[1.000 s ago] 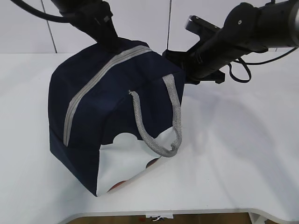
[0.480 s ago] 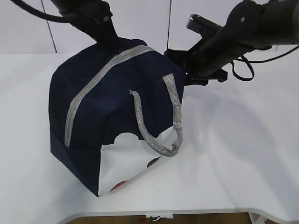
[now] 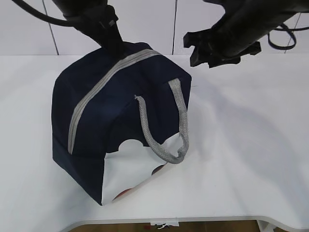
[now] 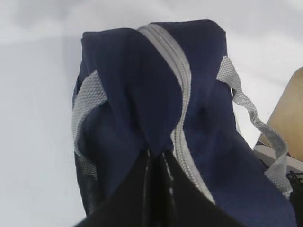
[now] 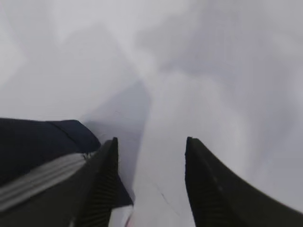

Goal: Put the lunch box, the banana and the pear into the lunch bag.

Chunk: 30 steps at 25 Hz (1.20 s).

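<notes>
The navy lunch bag stands on the white table with its grey zipper drawn shut along the top. My left gripper is at the bag's far top end, shut on a pinch of navy fabric beside the zipper. Up and to the right of the bag hangs my right gripper, open, with nothing between its fingers. A corner of the bag shows below its left finger. The lunch box, the banana and the pear are hidden.
A grey webbing handle hangs loose over the bag's white side panel. The white table stretches to the right, and its front edge runs close below the bag. A tan board shows at the right of the left wrist view.
My right gripper has opened and lifted up and to the right, away from the bag's far right corner. The left gripper has kept its pinch on the fabric.
</notes>
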Motion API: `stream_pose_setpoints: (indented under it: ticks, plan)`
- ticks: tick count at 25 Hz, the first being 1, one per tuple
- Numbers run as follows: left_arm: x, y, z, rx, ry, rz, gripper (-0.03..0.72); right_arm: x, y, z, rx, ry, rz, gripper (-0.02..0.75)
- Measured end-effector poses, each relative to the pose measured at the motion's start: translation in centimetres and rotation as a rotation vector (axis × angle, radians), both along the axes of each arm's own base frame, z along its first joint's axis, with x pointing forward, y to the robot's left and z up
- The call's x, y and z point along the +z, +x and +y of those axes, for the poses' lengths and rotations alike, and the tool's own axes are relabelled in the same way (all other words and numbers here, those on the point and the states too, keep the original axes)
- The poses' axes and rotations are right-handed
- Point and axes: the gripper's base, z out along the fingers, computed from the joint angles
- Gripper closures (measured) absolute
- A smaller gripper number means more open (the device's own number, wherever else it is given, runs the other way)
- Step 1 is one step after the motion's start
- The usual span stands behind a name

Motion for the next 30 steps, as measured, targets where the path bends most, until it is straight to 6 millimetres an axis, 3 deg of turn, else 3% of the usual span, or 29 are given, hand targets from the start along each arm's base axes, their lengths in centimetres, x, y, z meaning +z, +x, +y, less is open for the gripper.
stream_pose_setpoints:
  ticks: [6, 10, 16, 21, 30]
  plan:
    - [0.0, 0.0, 0.1, 0.05, -0.003, 0.022, 0.686, 3.4, -1.7, -1.0, 0.045, -0.128, 0.06, 0.381]
    - [0.0, 0.1, 0.1, 0.105, -0.012, 0.049, 0.639, 5.6, -2.8, -1.6, 0.055, -0.19, 0.134, 0.381]
    - [0.0, 0.2, 0.2, 0.16, -0.016, 0.06, 0.466, 8.6, -3.7, -2.0, 0.083, -0.235, 0.189, 0.381]
    - [0.0, 0.4, 0.6, 0.226, 0.016, 0.058, 0.334, 9.7, -3.8, -2.0, 0.085, -0.233, 0.17, 0.381]
    - [4.1, -1.8, 2.5, 0.314, -0.006, -0.046, 0.315, 11.8, -5.3, -2.4, 0.094, -0.216, 0.123, 0.381]
